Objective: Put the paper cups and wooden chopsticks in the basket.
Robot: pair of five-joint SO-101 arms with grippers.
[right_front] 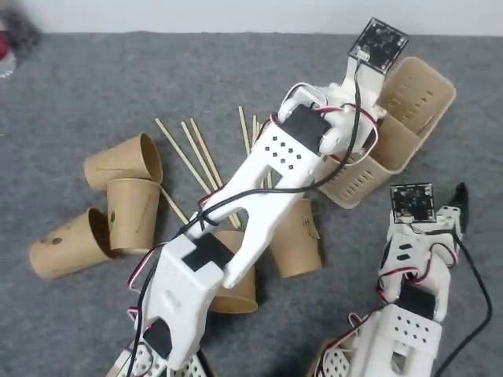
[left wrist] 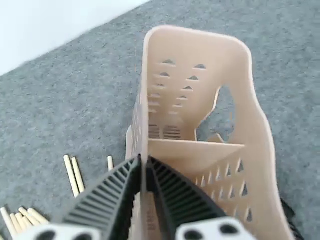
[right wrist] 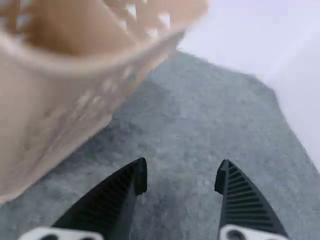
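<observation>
- Your left fingers (left wrist: 115, 192) are pinching shut on the side wall of the basket (right_front: 397, 129) at its rim. The basket is sitting tilted at upper right of the high view, mouth facing up and right.
- Your right fingers (right wrist: 112, 197) are hanging wide open, holding nothing, over bare bench (right_front: 236, 71) just beside the basket.
- The basket is looking like thin slotted plastic: light and fairly stiff, with a wall that will likely be flexing under a pinch. You're gripping at the rim, a sensible spot, but expect it to swing.
- The paper cups (right_front: 134, 208) are lying on their sides at left and centre, none in the basket. They're light and crushable, so take the rim wall with one finger inside and squeeze gently.
- The chopsticks (right_front: 200, 157) are lying scattered at upper centre, partly under the left arm. They're thin and stiff and will be rolling easily: pinch crosswise at mid-length.
</observation>
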